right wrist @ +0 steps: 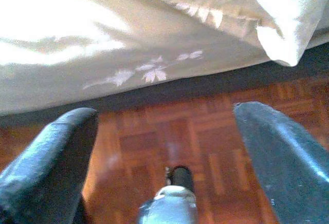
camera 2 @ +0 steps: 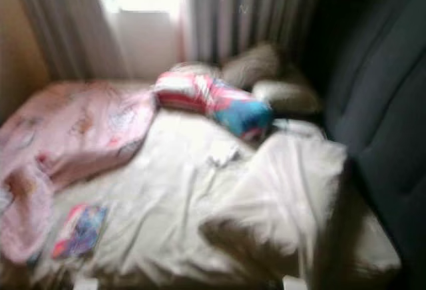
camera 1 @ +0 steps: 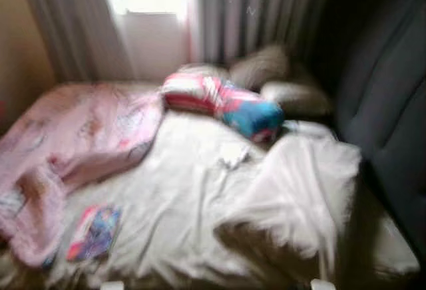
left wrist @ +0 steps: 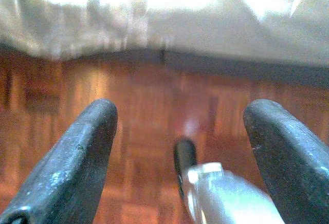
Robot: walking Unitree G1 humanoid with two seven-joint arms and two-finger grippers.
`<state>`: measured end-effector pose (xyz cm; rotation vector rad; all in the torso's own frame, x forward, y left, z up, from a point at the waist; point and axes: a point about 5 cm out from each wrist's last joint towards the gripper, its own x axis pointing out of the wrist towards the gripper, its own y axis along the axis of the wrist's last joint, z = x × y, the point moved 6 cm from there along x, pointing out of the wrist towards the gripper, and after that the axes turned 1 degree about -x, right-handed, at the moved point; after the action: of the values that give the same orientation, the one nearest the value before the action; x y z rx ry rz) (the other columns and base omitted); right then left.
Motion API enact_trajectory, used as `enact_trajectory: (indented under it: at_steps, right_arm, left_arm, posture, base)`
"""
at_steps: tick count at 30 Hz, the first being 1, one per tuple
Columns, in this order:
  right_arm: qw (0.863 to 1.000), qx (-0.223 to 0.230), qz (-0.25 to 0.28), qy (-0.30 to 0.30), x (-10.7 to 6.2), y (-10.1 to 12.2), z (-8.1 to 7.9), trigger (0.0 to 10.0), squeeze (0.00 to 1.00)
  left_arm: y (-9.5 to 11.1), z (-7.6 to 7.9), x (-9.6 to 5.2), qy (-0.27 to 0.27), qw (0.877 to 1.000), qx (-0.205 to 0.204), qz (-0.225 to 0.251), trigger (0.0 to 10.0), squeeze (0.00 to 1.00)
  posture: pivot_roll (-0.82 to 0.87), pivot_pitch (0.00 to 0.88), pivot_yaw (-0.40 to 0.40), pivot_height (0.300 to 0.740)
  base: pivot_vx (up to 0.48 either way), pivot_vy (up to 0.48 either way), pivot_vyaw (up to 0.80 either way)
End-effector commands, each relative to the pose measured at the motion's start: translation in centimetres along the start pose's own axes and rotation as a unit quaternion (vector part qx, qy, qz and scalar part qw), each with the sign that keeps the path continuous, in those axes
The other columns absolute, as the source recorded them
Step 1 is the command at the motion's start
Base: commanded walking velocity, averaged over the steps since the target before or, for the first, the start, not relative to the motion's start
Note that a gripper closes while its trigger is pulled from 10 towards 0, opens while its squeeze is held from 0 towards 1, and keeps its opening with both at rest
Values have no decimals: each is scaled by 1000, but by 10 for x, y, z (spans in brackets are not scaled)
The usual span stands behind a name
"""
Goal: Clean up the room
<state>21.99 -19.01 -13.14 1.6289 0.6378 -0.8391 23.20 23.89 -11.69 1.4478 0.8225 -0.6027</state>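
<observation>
Left end effector (left wrist: 180, 126) and right end effector (right wrist: 164, 126) both wide open, empty, low over parquet floor (left wrist: 144, 111); small colourful flat packet (camera 1: 93, 231) lies up on rumpled white-sheeted bed (camera 1: 200, 203), left side, nearer left arm

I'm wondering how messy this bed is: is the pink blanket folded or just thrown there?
Thrown, not folded. The pink blanket lies crumpled across the robot's left side of the bed, one end bunched at the near edge.
</observation>
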Motion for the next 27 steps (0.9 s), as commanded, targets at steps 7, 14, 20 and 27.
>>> enact_trajectory:
  at_steps: [7, 14, 20, 27]
  right_arm:
    - [1000, -2, 0, -18, -2, -2, 14, 10000, 0]
    - [1000, -4, 11, -16, -1, 4, 13, 10000, 0]
    - [999, -7, 35, -14, 0, 19, 10, 10000, 0]
    - [996, -1, 80, -26, 1, 47, 12, 10000, 0]
  left_arm:
    - [6, 14, 2, -16, 1000, 4, 6, 10000, 0]
    - [5, 14, 2, -15, 1000, 8, 5, 10000, 0]
    - [4, 14, 2, -16, 1000, 11, 3, 10000, 0]
    - [2, 14, 1, -17, 1000, 14, 1, 10000, 0]
  posture:
    - [41, 0, -9, 740]
    - [42, 0, -10, 740]
    - [40, 0, -11, 740]
    - [36, 0, -11, 740]
  base:
    - [87, 0, 0]
    - [0, 0, 0]
    - [0, 0, 0]
    - [0, 0, 0]
